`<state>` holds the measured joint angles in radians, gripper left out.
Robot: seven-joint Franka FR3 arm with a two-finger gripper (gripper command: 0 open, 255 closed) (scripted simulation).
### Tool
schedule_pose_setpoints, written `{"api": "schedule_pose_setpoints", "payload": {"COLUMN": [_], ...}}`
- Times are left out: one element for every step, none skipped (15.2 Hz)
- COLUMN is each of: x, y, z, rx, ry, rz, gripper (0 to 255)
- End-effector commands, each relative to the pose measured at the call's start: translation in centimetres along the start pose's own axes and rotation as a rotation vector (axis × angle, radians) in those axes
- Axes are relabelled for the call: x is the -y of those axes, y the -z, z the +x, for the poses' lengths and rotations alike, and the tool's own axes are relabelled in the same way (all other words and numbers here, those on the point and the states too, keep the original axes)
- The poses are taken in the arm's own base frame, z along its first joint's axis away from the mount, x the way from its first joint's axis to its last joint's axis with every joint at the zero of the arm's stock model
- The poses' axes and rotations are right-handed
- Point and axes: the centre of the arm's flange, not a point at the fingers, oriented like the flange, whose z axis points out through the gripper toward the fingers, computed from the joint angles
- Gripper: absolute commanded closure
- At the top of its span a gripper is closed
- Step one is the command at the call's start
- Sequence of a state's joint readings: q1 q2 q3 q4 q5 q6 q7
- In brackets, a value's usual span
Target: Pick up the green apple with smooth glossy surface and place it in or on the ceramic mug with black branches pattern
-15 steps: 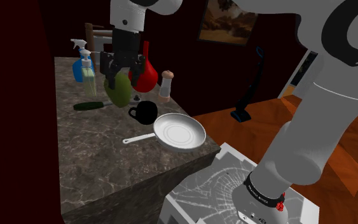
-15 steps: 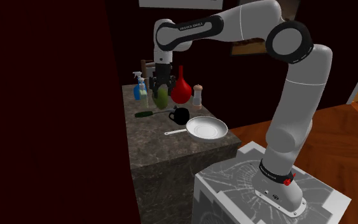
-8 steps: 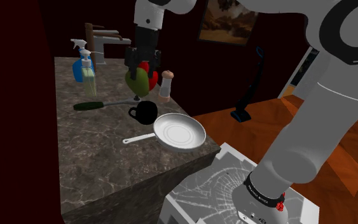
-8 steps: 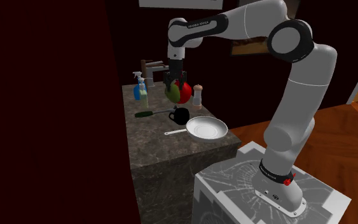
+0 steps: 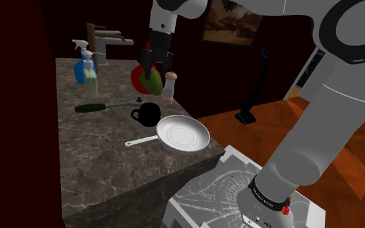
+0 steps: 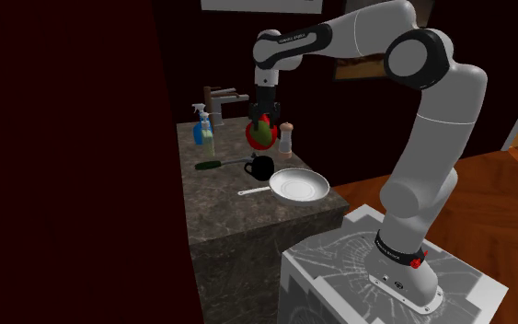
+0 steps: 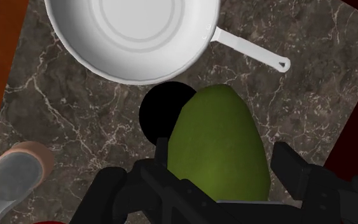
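Note:
My gripper [image 5: 153, 72] is shut on an elongated green apple [image 5: 154, 84] and holds it in the air above the counter. A small black mug [image 5: 148, 114] stands on the counter just below the apple. In the second exterior view the gripper [image 6: 264, 121] and apple [image 6: 264, 135] hang straight above the mug [image 6: 262, 167]. From the wrist view the apple [image 7: 219, 146], clasped by the gripper [image 7: 225, 181], covers part of the mug's dark opening [image 7: 161, 113].
A white frying pan [image 5: 184, 134] lies beside the mug near the counter's [image 5: 90, 155] edge. A red vase [image 5: 136, 79] and a shaker [image 5: 168, 87] stand right behind the apple. Spray bottles [image 5: 83, 67], a faucet [image 5: 103, 42] and a green-handled tool [image 5: 96, 106] occupy the far side.
The gripper has carried the apple toward the shoulder view's right, from above the green-handled tool to above the black mug, in front of the red vase.

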<state>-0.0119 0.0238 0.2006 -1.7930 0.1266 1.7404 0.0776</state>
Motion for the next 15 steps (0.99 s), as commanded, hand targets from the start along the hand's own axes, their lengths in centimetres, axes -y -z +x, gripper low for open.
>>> {"api": "schedule_pose_setpoints", "payload": {"x": [-0.3,-0.3,-0.4,-0.4,-0.5,-0.6,-0.6,-0.7,-0.8,-0.8,-0.9,-1.0,-1.0,-1.0,-1.0], "y": [-1.1,-1.6,-2.1,-2.7,-3.2,-3.7,-4.2,-4.8,-5.3,-5.8,-6.3,-6.8,-7.5,-7.5,-7.5], "z": [0.1,0.1,0.2,0.2,0.3,0.3,0.4,0.4,0.5,0.5,0.6,0.6,0.7,0.7,0.7], "rx": [0.000,0.000,0.000,0.000,0.000,0.000,0.000,0.000,0.000,0.000,0.000,0.000,0.000,0.000,0.000], "ry": [0.000,0.000,0.000,0.000,0.000,0.000,0.000,0.000,0.000,0.000,0.000,0.000,0.000,0.000,0.000], "rz": [0.000,0.000,0.000,0.000,0.000,0.000,0.000,0.000,0.000,0.000,0.000,0.000,0.000,0.000,0.000], "gripper": [255,255,255,255,255,255,255,255,255,255,255,255,255,255,255]}}
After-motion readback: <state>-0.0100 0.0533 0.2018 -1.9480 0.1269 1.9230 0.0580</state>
